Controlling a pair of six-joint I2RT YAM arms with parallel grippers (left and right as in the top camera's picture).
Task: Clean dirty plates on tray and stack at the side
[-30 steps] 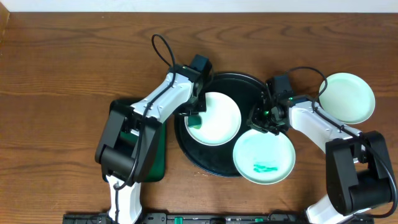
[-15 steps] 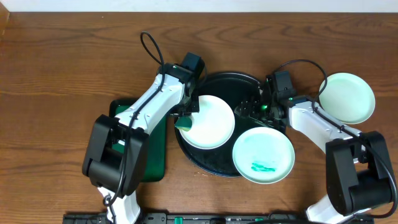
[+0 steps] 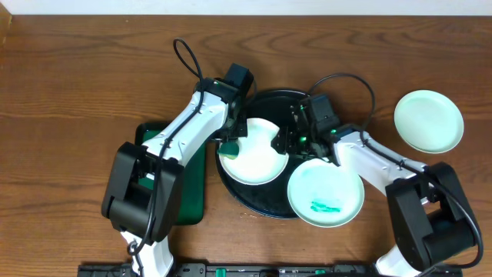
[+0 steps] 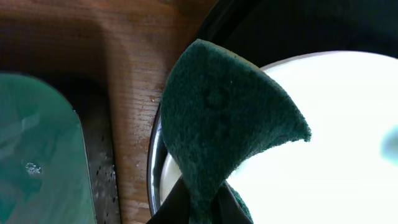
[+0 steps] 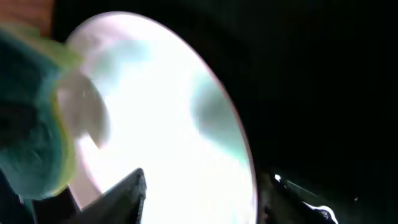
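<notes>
Left arm reached across the tray's [image 3: 257, 206] left rim, left gripper [image 3: 229, 146] clamped on a sponge [image 4: 224, 118]; right arm stretched over its centre, right gripper [image 3: 286, 138] with jaws apart.

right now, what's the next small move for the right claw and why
Probably close the right claw on the rim of the white plate: its jaws straddle that edge, not yet clamped, while the left claw holds the green sponge at the opposite edge. Pinning it should steady the scrubbing.

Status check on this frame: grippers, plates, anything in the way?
Left gripper shut on sponge, at left edge of white plate. Right gripper open, astride its right rim, on tray. Smeared mint plate partly under right arm.
</notes>
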